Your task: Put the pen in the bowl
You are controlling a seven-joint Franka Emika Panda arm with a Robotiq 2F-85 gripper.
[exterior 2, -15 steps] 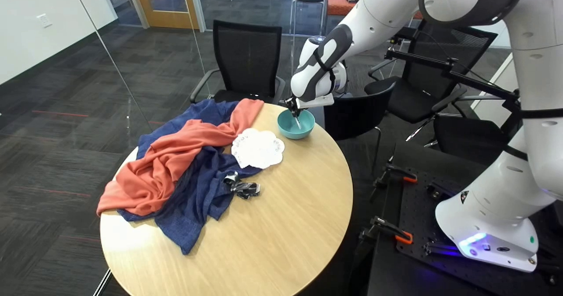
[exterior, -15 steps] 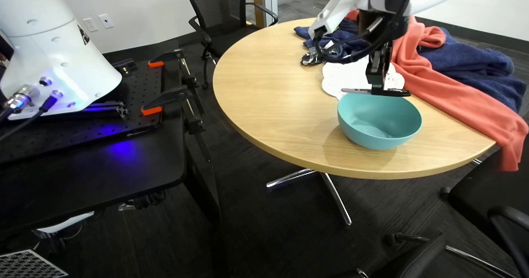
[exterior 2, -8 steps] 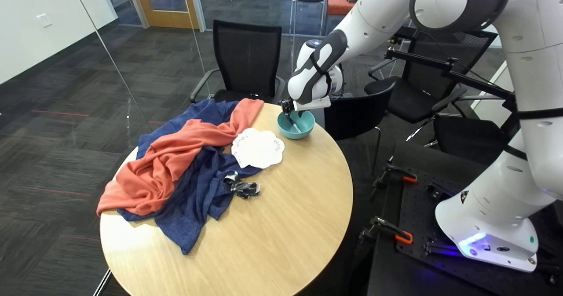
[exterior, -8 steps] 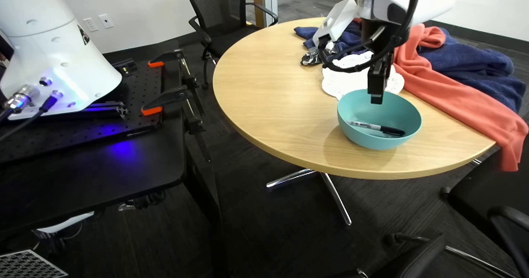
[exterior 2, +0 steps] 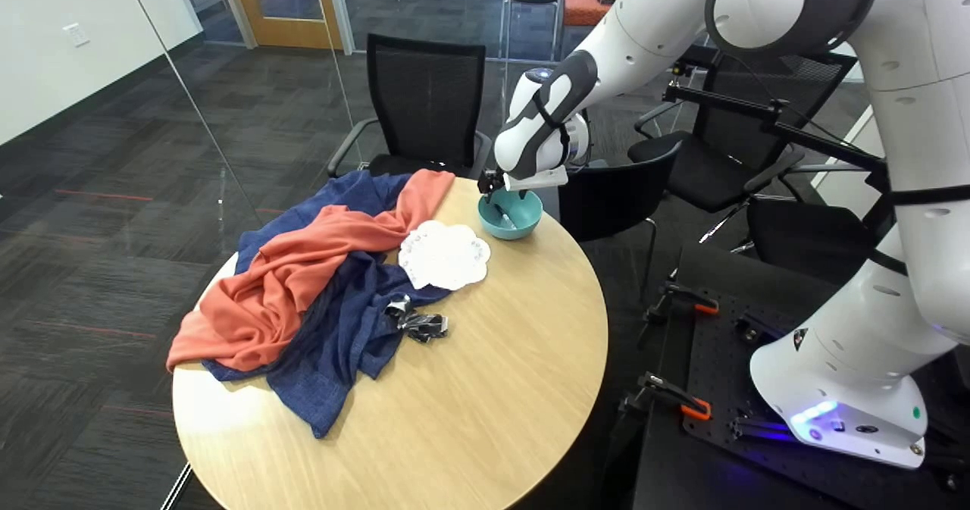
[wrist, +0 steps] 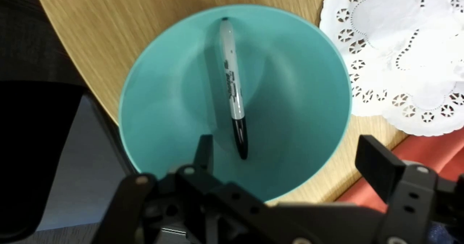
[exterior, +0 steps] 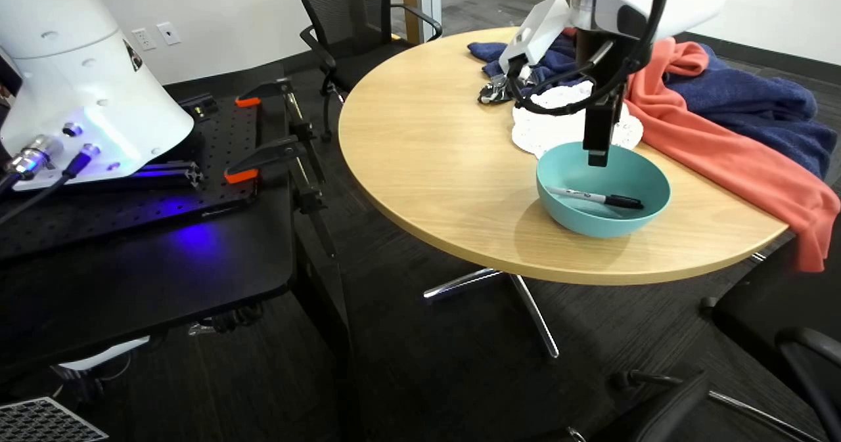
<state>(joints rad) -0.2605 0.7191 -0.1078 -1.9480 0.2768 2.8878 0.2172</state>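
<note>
The pen [wrist: 232, 77], with a grey-white barrel and a black cap, lies inside the teal bowl [wrist: 308, 102]. Its pale end leans up against the bowl's wall, and the cap end points toward my gripper [wrist: 288, 145] in the wrist view. My jaws stand wide apart and hold nothing. One finger is over the bowl, the other out past its rim. In both exterior views the gripper hangs above the bowl [exterior: 591, 225], and the pen [exterior: 594, 197] rests in it, apart from the fingers.
Beside the bowl lies a white lacy doily [exterior 2: 444, 255]. Orange cloth [exterior 2: 303, 267] and navy cloth [exterior 2: 333, 373] spread over the table, with a crumpled black wrapper [exterior 2: 417, 323] near them. The round table's edge [exterior: 460, 248] runs close to the bowl, and chairs [exterior 2: 424, 101] stand around.
A second ago the gripper was shut on the pen above the bowl. The jaws have opened, the pen has dropped into the bowl and shifted slightly there, and the gripper sits at about the same height.
</note>
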